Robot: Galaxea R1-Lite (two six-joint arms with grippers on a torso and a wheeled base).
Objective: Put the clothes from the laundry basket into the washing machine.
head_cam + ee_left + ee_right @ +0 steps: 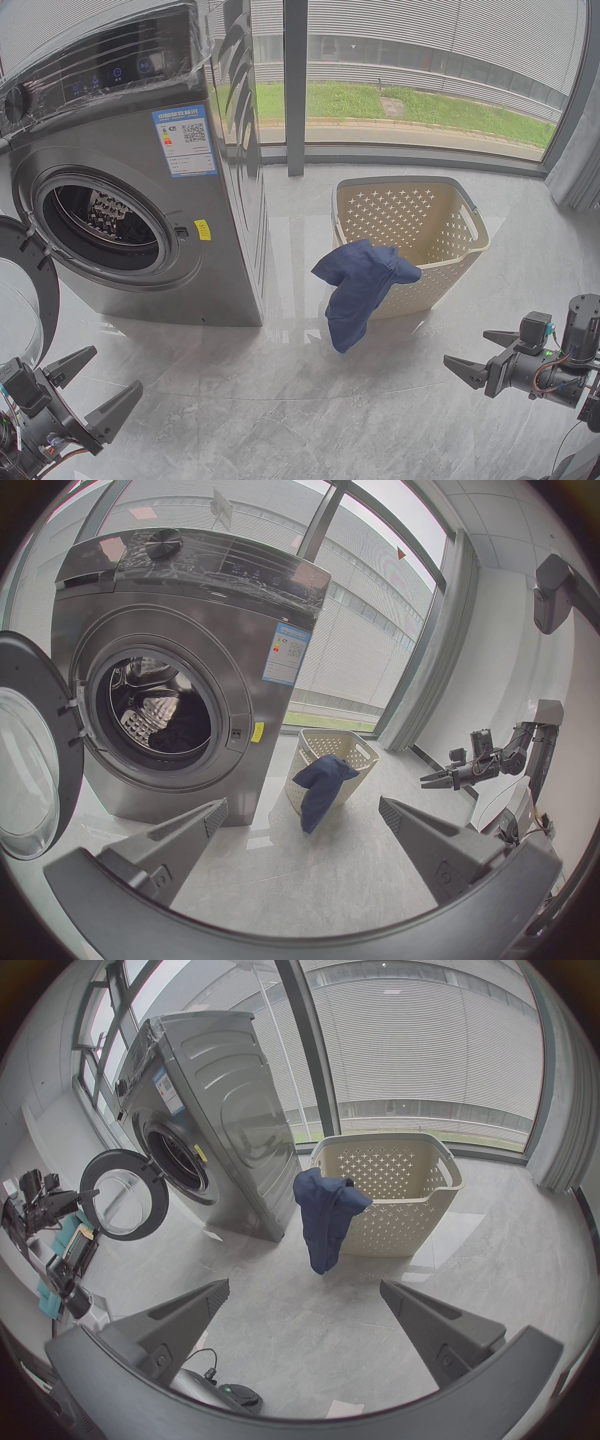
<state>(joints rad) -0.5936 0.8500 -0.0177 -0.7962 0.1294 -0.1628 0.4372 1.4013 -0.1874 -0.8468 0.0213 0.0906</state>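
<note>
Nearest, the left gripper (pixel 117 370) hangs low before the open washer door (pixel 28 275), its jaws spread wide and holding nothing. The right gripper (pixel 465 348) sits off to the right above the grey tiled floor (pixel 281 406), jaws likewise released. Farther on, a navy garment (pixel 359 284) drapes over the near corner of the cream laundry basket (pixel 400 180), mostly hanging down its outer wall. Left of the basket stands the grey washing machine (pixel 219 281); the dark patch inside its drum (pixel 106 219) is clothing.
</note>
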